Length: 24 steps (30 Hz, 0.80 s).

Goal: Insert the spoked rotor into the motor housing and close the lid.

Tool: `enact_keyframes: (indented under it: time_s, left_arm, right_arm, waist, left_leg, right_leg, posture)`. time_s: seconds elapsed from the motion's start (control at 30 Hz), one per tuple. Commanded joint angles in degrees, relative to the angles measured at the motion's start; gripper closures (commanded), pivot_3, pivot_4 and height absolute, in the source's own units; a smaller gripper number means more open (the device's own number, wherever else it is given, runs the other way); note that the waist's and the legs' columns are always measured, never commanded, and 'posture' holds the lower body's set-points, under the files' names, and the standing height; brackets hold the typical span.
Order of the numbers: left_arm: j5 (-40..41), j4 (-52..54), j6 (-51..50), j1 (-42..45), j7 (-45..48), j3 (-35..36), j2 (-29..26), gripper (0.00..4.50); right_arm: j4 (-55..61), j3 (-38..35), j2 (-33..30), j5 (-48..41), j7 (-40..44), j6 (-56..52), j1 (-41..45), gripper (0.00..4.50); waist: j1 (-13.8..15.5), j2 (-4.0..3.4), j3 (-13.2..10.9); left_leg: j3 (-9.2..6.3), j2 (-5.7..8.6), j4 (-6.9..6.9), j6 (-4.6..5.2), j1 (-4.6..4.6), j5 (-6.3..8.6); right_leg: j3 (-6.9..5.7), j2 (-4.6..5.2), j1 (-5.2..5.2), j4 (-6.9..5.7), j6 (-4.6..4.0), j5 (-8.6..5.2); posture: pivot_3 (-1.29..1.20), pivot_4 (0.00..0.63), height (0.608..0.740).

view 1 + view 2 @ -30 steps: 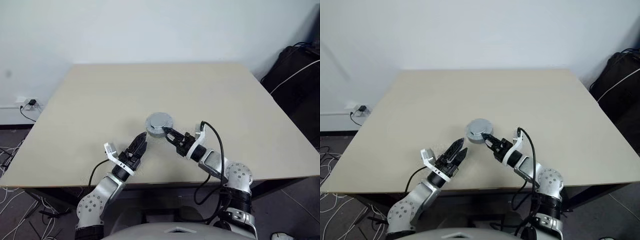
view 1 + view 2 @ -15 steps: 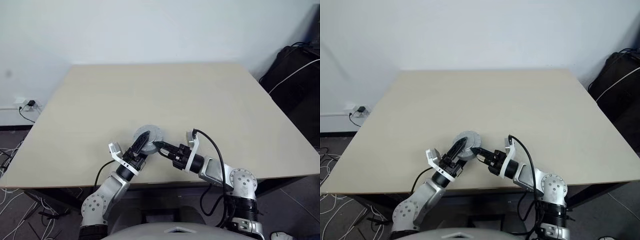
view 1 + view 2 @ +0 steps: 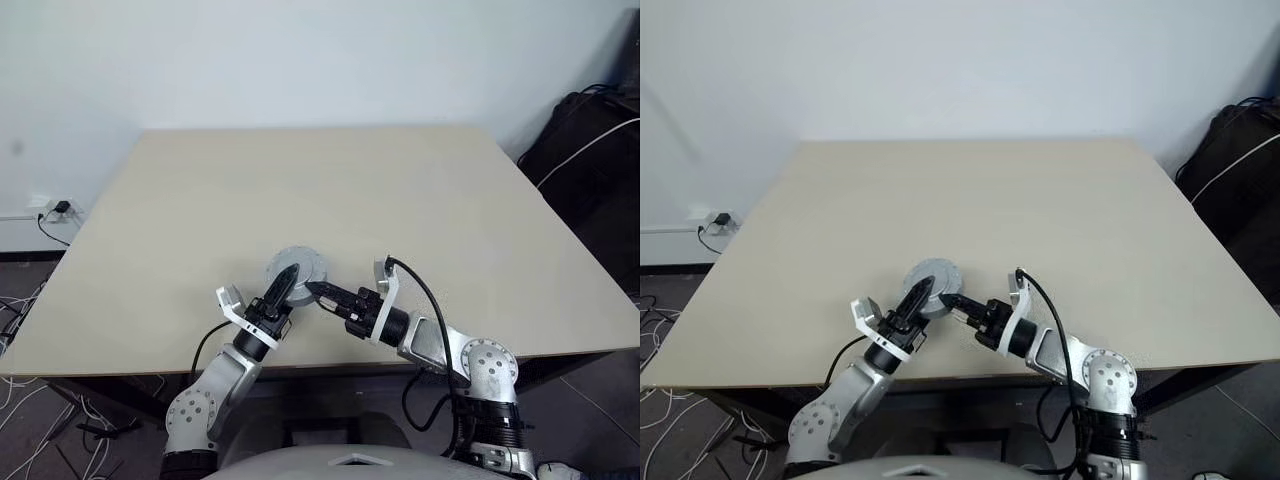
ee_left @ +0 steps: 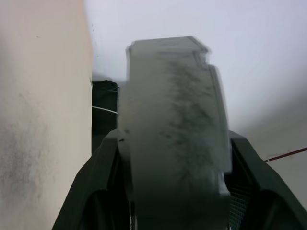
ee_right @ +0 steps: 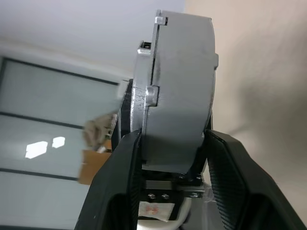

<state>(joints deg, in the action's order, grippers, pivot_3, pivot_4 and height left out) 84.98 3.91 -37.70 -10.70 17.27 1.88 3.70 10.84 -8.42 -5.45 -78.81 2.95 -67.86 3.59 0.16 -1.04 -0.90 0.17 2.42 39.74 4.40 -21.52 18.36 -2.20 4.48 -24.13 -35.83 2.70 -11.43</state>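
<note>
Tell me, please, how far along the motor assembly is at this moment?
Done, apparently: the lid sits on the motor housing as one closed grey unit; the rotor, presumably inside, is hidden. In hand: the left end effector and the right end effector grip the unit from opposite sides near the table's front edge. Left: confirming the lid is seated, then releasing.

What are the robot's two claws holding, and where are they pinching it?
Both hold one round silver motor assembly, lid on the housing. The right tool pinches its edge, one finger on each flat face. The left tool clamps the opposite edge the same way.
</note>
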Motion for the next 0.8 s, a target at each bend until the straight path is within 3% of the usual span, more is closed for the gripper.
enact_keyframes:
  time_s: [0.03,0.13,0.33,0.57,0.8]
  left_arm:
    - [-1.24,1.33,1.17,-0.62,-0.59,-0.99,5.58,2.36]
    - [-2.22,1.24,3.08,-0.04,-1.85,-0.26,5.57,2.37]
    - [-3.68,0.48,5.73,2.06,-4.47,1.74,4.84,2.38]
    - [-4.91,-2.05,8.49,7.10,-7.61,6.47,3.34,2.38]
    - [-12.77,-11.10,13.65,18.90,-10.30,12.28,1.19,2.38]
  right_arm:
    - [6.54,1.71,-2.21,6.90,2.06,5.56,0.64,2.83]
    - [10.05,4.97,-5.44,14.15,4.86,9.02,-0.22,2.03]
    - [16.00,12.05,-11.47,29.69,11.32,19.91,-3.95,0.04]
    - [16.37,18.08,-14.34,46.85,15.60,35.44,-9.09,0.00]
    - [10.71,22.75,-14.80,66.03,11.94,49.42,-11.20,0.00]
  waist:
    - [0.03,0.06,-0.03]
    - [0.05,0.10,-0.07]
    - [0.39,0.38,-0.25]
    - [0.84,0.53,-0.32]
    - [1.39,0.88,-0.45]
  left_leg:
    - [0.00,0.00,0.02,0.01,0.03,0.01]
    - [0.00,-0.02,0.06,0.03,0.19,0.01]
    - [0.00,-0.02,0.08,0.06,0.41,0.04]
    - [0.01,-0.02,0.11,0.02,0.44,0.02]
    - [0.00,0.01,0.14,-0.24,0.47,-0.13]
  right_leg:
    - [0.01,0.00,0.02,0.00,0.02,0.01]
    - [-0.01,-0.02,0.22,0.02,0.03,0.01]
    - [-0.02,0.00,0.45,0.04,0.07,0.00]
    - [-0.02,0.00,0.48,0.04,0.11,0.02]
    - [-0.02,0.00,0.54,0.03,0.11,0.05]
  posture:
    - [0.00,0.000,0.740]
    - [0.00,0.000,0.740]
    - [0.00,0.000,0.740]
    - [0.00,0.000,0.740]
    - [0.00,0.000,0.740]
